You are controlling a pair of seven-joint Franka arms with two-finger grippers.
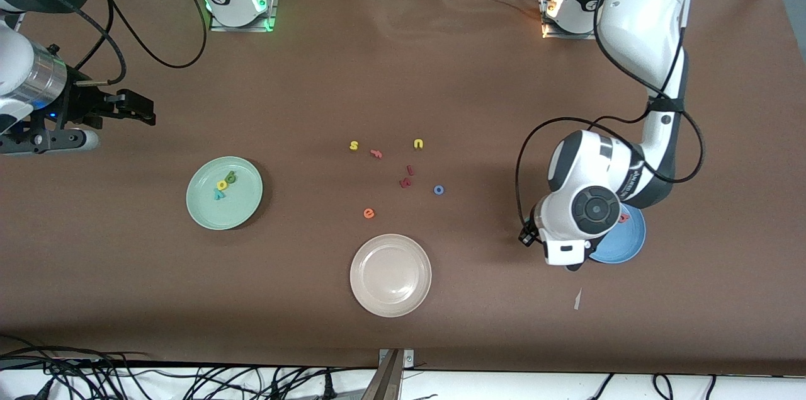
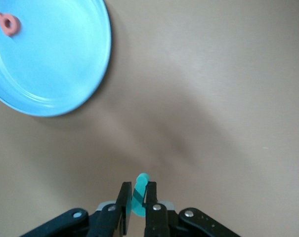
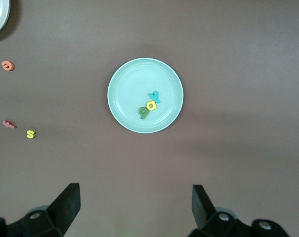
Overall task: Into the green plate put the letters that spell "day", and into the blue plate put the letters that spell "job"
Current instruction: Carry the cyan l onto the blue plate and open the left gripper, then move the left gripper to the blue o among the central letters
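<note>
Beige plate point(image 1: 390, 274) lies nearest. Left gripper point(image 2: 137, 202), clamped on the teal j point(image 2: 139, 193), should shift toward three o'clock over the blue plate point(image 2: 65, 74) before releasing beside the salmon b point(image 2: 7, 23). Right gripper point(image 3: 134, 207) waits, spread wide, above the green plate point(image 3: 124, 94) holding d, a, y. Brown table point(image 1: 441, 72), blue o point(image 1: 439, 189) loose.

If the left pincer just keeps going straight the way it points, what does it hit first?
Likely bare table: the left pincer, shut on the teal j, points down beside the blue plate, not over it.

Mint-green plate point(image 1: 224, 193) — green, yellow, teal letters point(image 1: 224, 184); blue plate point(image 1: 630, 242) — salmon b point(image 1: 624, 218); beige plate point(image 1: 390, 274); brown table point(image 1: 403, 72).
</note>
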